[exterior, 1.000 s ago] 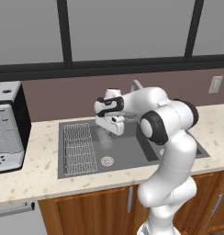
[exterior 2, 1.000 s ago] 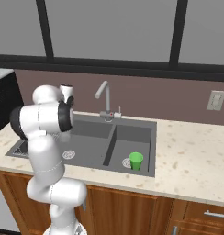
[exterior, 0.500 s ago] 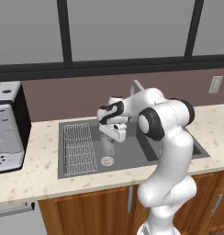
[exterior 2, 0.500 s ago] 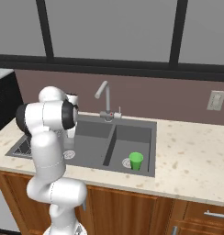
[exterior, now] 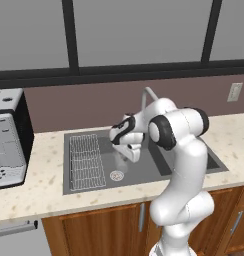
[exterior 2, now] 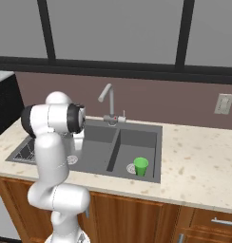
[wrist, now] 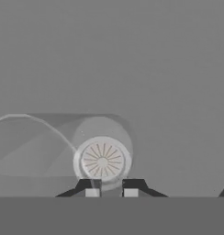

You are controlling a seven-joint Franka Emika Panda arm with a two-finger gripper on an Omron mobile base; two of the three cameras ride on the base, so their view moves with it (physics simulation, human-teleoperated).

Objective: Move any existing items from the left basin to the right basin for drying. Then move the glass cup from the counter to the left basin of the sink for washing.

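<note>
You had the glass cup low over the left basin, just above its round metal drain. It showed as a faint clear shape under the gripper in the left base view. In the hand view the gripper had its fingertips drawn close together, apparently pinching the cup's thin wall. The cup's rim swept off as a pale arc to one side. You could not tell from any view whether the cup's base touched the basin floor. The silver wire rack lay in the same basin, beside the drain and apart from the cup. The curved tap stood behind the divider between the two basins, close to your arm's upper links. A small green cup stood upright in the right basin, just beside that basin's own drain and well apart from the glass. On the counter a coffee machine sat at the far end beyond the rack, cut off by the picture's edge, and a wall socket sat above the other end. Your own elbow covered only part of the hand in the right base view. In the left base view the arm hid the right basin almost entirely.
</note>
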